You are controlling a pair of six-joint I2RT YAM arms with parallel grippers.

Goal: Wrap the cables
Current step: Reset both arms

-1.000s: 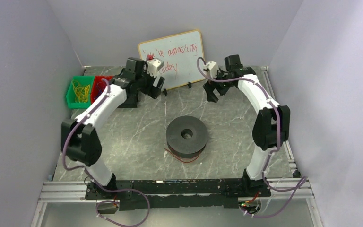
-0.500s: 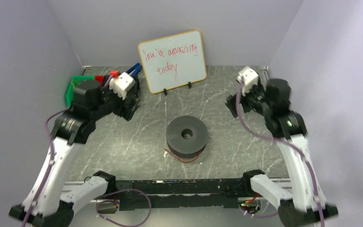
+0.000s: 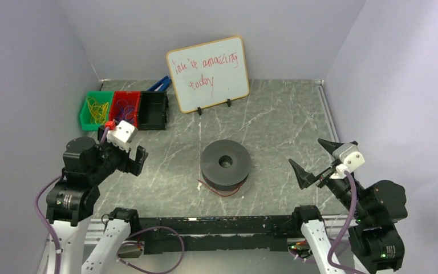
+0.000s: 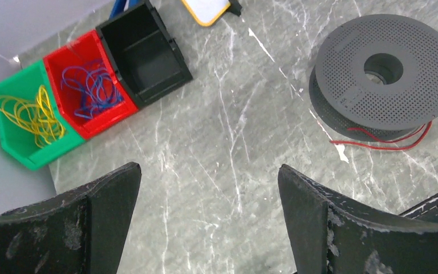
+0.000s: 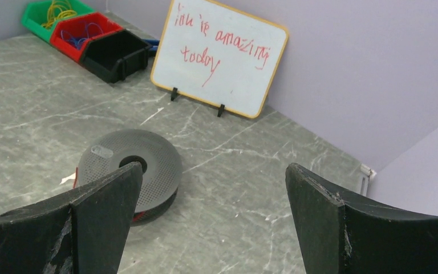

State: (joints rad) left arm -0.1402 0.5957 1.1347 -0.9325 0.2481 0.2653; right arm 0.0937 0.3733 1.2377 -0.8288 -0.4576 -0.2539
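Both arms folded high at the table's point(image 3: 285, 120) near edge.
The left gripper point(image 3: 137, 161) and right gripper point(image 3: 306, 153) hung with jaws wide apart, holding nothing, bare surface separating each from the central black spool point(image 3: 225, 165). The red cable point(image 3: 223, 192) lay looped at the spool's near base. Bins point(image 3: 153, 111) and whiteboard point(image 3: 208, 74) lined the far edge.

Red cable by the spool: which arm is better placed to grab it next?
Probably left. The cable lies loose beside the spool, in clear sight of the open left gripper; the right gripper, also open, barely shows it in its wrist view.
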